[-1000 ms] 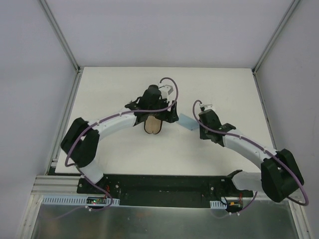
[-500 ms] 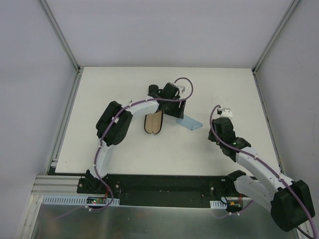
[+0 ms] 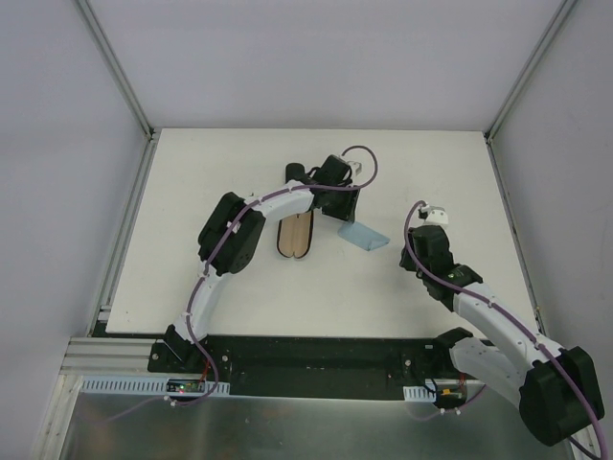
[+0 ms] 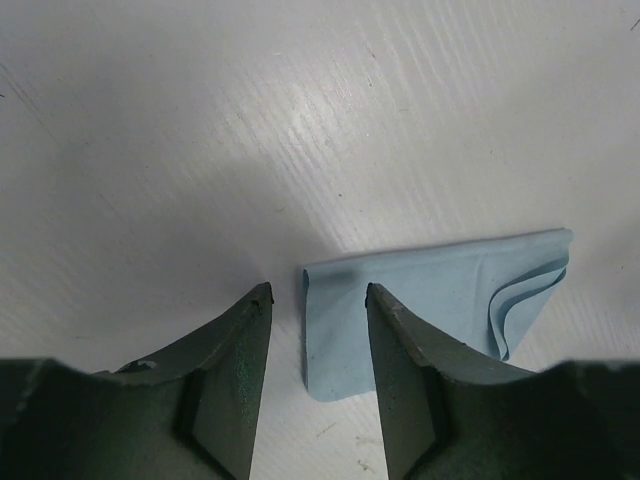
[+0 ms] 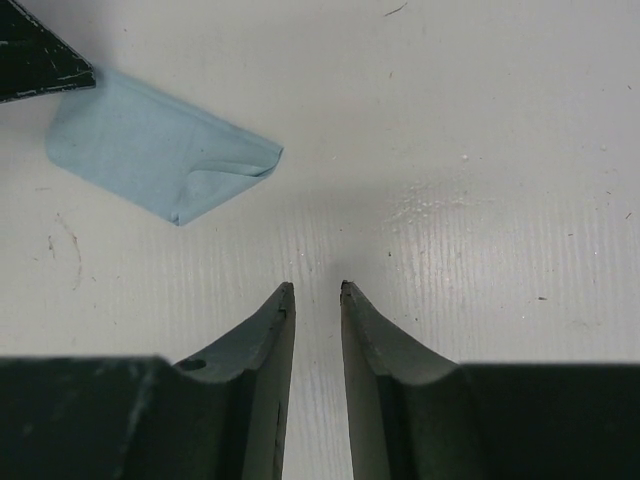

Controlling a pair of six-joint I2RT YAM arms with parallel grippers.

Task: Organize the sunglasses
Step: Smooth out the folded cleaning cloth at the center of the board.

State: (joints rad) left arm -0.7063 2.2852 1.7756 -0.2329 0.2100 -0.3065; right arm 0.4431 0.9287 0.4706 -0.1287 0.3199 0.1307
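No sunglasses show plainly in any view. An open black oval case [image 3: 295, 236] with a tan-orange inside lies mid-table; I cannot tell what is in it. Right of it lies a folded light-blue cloth [image 3: 365, 235] [image 4: 440, 295] [image 5: 160, 160]. My left gripper [image 3: 343, 213] [image 4: 318, 290] hovers open over the cloth's left end, its fingertips either side of that edge and holding nothing. Right of the cloth, my right gripper [image 3: 410, 257] [image 5: 317, 287] points at bare table with a narrow gap between its jaws and nothing in them.
A small dark object [image 3: 295, 173] sits behind the case, close to the left arm's wrist; I cannot make out what it is. The white table [image 3: 220, 182] is walled by grey panels at the back and both sides.
My left arm came down to the cloth's left end, its jaws narrowing. My right arm drew back rightward from the cloth, opened slightly, then stayed still.
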